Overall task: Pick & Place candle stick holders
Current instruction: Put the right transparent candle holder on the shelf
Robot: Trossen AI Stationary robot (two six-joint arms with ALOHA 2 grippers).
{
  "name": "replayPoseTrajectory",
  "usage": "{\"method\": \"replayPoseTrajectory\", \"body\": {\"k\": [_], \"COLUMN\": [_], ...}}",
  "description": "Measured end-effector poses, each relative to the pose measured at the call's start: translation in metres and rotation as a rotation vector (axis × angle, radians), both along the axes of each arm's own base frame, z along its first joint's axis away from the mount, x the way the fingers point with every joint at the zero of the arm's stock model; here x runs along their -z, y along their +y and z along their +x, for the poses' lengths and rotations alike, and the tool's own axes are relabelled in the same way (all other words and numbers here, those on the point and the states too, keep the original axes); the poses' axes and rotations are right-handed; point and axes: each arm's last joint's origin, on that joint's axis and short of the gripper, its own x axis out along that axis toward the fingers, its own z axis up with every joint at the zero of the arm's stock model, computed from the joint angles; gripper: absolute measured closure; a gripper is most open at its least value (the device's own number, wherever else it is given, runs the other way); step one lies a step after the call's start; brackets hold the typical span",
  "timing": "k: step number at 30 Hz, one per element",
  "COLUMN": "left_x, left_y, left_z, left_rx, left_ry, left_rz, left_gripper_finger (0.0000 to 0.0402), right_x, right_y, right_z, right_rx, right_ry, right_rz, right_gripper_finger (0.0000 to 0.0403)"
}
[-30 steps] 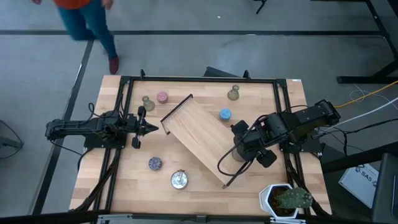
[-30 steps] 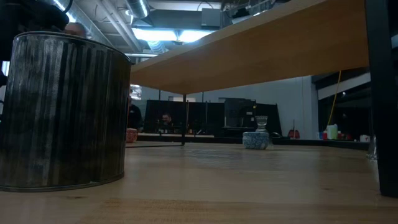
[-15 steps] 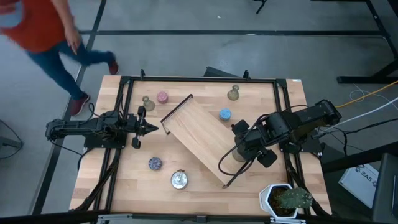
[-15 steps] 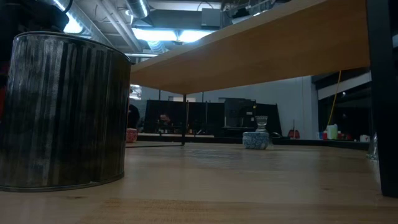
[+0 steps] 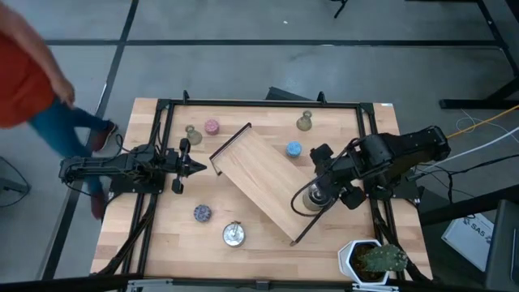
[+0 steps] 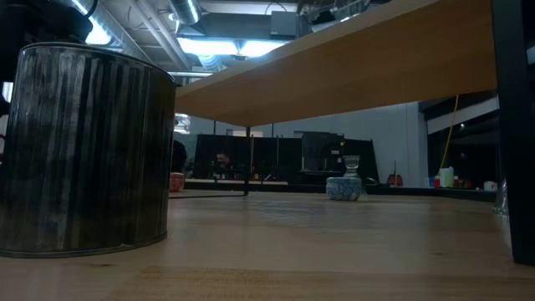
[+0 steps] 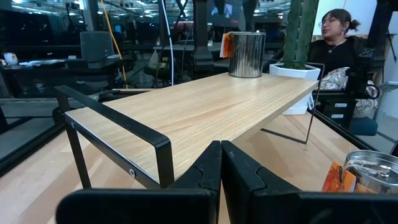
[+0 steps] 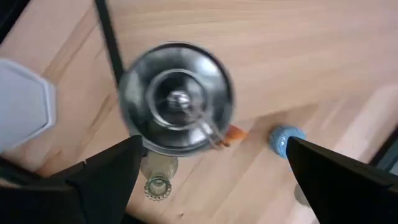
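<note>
A shiny silver candle stick holder (image 5: 311, 198) (image 8: 177, 99) stands upright on the near right end of the raised wooden tray (image 5: 259, 174). My right gripper (image 5: 324, 188) (image 8: 217, 180) hangs open above it, pointing steeply down, its fingers clear of the holder on either side. On the table stand a second silver holder (image 5: 234, 234) (image 6: 84, 150), purple (image 5: 202, 212), blue (image 5: 293, 149), pink (image 5: 212, 126) and two olive-green holders (image 5: 192, 134) (image 5: 304, 122). My left gripper (image 5: 199, 168) (image 7: 221, 168) waits shut and level at the table's left.
The tray stands on thin black wire legs (image 7: 118, 134) and lies slantwise across the table's middle. A potted green plant (image 5: 373, 259) in a white pot sits at the near right corner. A person (image 5: 32, 73) walks on the floor beyond the far left.
My right gripper has risen and drawn a little toward the table's far edge, still open, uncovering the silver holder, which stays standing on the tray. The person beyond the table has walked leftward.
</note>
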Motion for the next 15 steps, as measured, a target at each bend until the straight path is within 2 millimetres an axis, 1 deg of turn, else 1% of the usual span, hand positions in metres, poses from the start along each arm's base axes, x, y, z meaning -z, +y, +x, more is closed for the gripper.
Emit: {"method": "replayPoseTrajectory", "body": {"k": [8,15], "left_x": [0.000,0.000], "left_y": [0.000,0.000], "left_z": [0.000,0.000], "left_rx": [0.000,0.000], "left_ry": [0.000,0.001], "left_rz": [0.000,0.000], "left_gripper_finger": [0.0398,0.0398], "right_x": [-0.013,-0.015], "right_y": [-0.031,-0.055], "right_z": [-0.010,-0.008], "right_rx": [0.121,0.225], "right_ry": [-0.058,-0.068], "right_rz": [0.015,0.014], "right_gripper_finger": [0.0003,0.0003]}}
